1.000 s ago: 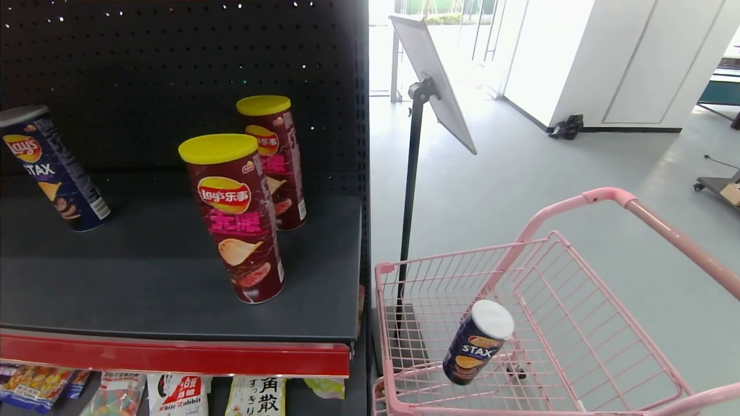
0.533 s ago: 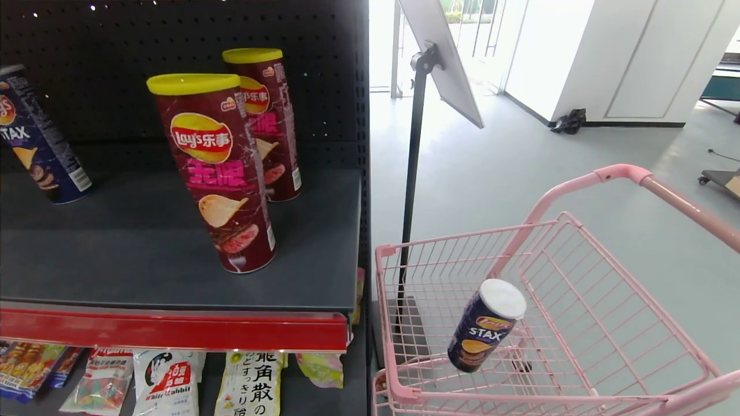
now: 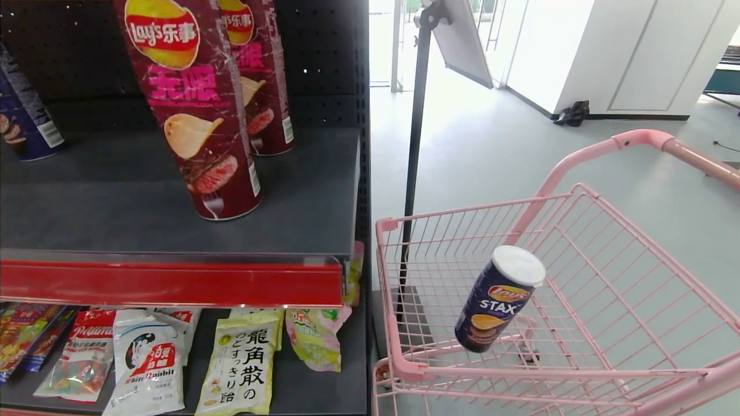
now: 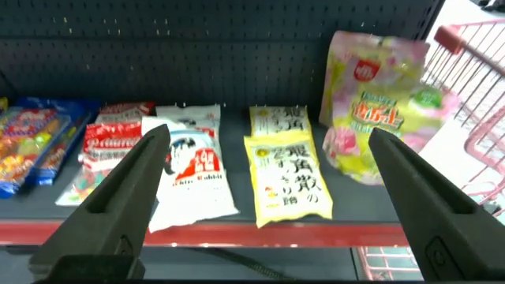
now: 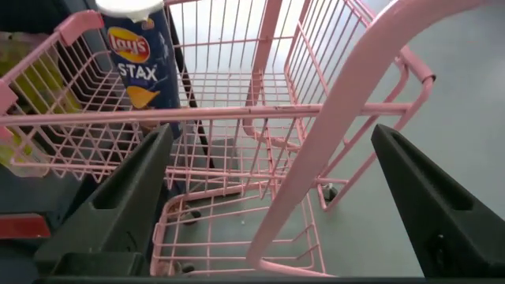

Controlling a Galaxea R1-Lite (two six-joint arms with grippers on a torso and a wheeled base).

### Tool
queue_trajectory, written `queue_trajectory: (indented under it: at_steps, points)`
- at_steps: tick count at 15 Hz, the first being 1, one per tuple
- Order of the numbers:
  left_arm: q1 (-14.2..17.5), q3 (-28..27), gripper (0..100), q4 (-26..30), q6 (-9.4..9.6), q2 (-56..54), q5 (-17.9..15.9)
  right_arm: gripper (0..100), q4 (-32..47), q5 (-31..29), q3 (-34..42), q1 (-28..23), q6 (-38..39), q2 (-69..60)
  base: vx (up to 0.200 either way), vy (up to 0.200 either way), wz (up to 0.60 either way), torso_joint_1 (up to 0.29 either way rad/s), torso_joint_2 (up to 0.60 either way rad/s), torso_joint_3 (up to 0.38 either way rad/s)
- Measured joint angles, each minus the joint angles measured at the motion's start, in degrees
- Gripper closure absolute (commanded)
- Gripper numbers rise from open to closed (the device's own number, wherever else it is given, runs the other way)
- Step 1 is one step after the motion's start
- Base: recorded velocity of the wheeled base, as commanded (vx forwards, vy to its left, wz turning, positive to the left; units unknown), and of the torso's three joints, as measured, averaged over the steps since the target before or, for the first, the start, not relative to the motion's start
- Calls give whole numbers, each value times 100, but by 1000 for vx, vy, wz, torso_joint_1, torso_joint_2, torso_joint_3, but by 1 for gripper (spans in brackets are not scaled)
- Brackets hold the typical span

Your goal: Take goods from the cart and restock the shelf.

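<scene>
A blue can [image 3: 500, 306] is seen standing upright on the wire floor of the pink cart [image 3: 642, 138], near the cart's near edge and toward the corner beside the shelving. It is judged to be the next item to be taken. The right end effector [image 5: 270, 130] is held outside the cart on the handle side, its fingers spread wide with nothing between them. The can lies well ahead of it, beyond the wire wall. That spread suits a grasp round the can's body, though the handle bar and basket rim would first have to be cleared from above.

On the upper shelf [image 3: 115, 196] a front maroon can [image 3: 196, 115] is stood toward the front edge. A rear maroon can [image 3: 263, 86] is set just behind it, toward the right rear corner. A second blue can [image 3: 23, 121] is placed at the left edge, well apart from both. The bare space between is probably meant for the cart's can, beside its like.

The left end effector [image 4: 268, 132] is likewise spread and empty. It is faced toward the snack bags [image 4: 197, 170] laid flat on the lower shelf [image 4: 237, 233], apparently parked out of the way.
</scene>
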Motion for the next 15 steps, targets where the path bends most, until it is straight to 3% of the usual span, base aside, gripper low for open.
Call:
queue_trajectory:
  at_steps: [5,15]
  points:
    - [0,-2,0,10,-2,0,-1,0,7,2,0,0,-21,0,0,0,0,-106,369,263]
    - [0,2,0,-1,-9,0,-1,0,10,2,0,0,-23,0,-200,0,0,-5,20,20]
